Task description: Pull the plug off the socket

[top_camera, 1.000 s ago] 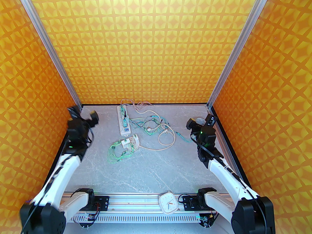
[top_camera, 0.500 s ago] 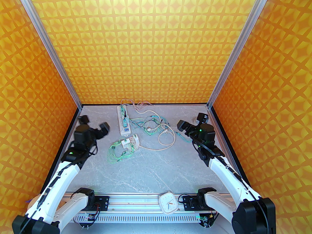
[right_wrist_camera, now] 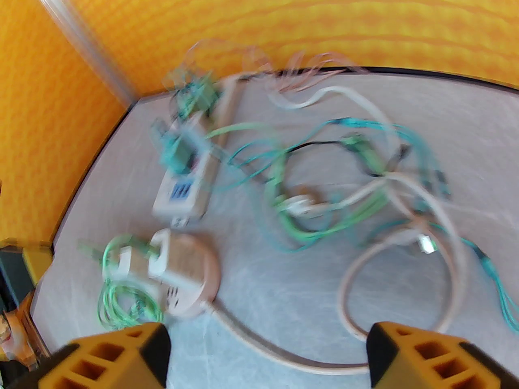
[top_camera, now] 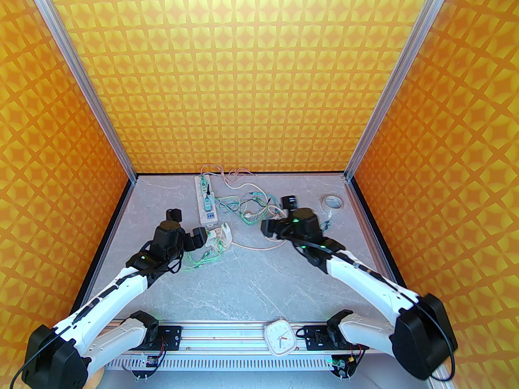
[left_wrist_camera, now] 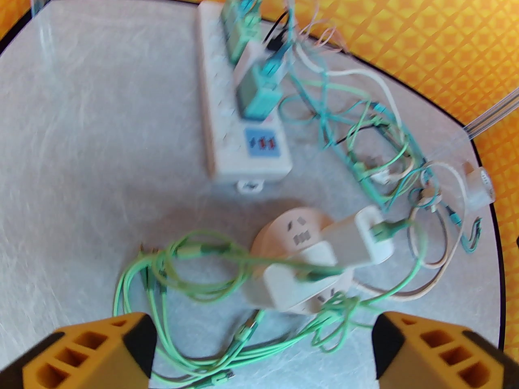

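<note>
**Top view:** On the grey table (top_camera: 251, 282), the round socket (top_camera: 223, 233) is seen at about ten o'clock from centre, with white plugs seated in it. The left tool (top_camera: 187, 227) is held wide just at its nine o'clock. The right tool (top_camera: 278, 215), also spread wide and empty, is held off at its three o'clock.

**Left wrist view:** The nearer white plug (left_wrist_camera: 284, 286) is framed at twelve o'clock between the yellow fingers (left_wrist_camera: 93, 351), with green cables (left_wrist_camera: 162, 282) draped across it. The plug is best pinched across its body, clear of those loops. It should then be drawn straight along its pins while the socket is pinned down.

**Right wrist view:** The socket is shown at eight o'clock, smeared by blur. The pins are hidden, the fingertips are cut off by the frame, and which plug is meant cannot be told.
</note>
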Robot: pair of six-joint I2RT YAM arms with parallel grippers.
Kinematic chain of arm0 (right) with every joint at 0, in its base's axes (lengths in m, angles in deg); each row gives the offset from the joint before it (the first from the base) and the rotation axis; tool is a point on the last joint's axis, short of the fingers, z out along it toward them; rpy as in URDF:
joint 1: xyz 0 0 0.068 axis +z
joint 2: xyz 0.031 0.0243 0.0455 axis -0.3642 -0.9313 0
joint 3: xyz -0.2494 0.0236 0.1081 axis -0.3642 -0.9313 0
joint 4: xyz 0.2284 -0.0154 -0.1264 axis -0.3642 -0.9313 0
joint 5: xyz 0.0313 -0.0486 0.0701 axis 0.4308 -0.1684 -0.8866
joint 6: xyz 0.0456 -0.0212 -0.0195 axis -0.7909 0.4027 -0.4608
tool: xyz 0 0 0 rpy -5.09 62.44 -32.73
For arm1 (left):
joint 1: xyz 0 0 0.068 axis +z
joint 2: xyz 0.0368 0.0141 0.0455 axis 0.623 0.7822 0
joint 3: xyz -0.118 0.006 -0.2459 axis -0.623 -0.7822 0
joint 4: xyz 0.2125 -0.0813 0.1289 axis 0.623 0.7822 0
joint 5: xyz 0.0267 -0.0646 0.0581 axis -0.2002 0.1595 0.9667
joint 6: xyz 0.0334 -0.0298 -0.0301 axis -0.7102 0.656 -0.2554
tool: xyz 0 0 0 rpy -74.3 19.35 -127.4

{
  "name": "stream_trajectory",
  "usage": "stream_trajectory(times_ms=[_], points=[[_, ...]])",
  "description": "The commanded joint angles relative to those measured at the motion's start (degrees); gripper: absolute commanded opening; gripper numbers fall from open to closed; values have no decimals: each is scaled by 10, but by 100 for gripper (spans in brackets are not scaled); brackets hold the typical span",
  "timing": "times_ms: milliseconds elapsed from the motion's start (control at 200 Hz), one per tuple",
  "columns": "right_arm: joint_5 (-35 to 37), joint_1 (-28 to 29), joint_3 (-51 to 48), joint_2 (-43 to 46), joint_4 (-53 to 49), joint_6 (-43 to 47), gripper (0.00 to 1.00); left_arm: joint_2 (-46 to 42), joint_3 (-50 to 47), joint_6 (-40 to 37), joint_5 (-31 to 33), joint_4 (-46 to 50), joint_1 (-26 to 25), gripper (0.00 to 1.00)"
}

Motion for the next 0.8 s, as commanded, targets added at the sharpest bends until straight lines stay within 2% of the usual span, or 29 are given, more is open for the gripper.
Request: stream_trajectory(times_ms=[0, 105, 390, 795], points=[[34, 38, 47, -46, -25, 32, 56, -7, -10, 12, 1, -6, -4, 94], [71, 86, 98, -105, -41, 45, 49, -17, -24, 16, 1, -19, -3, 96], [110, 157, 216, -261, -73, 48, 49, -13, -64, 80, -28, -56, -3, 92], [130, 164, 317, -378, -111, 47, 48, -23, -84, 83, -33, -67, -3, 94]])
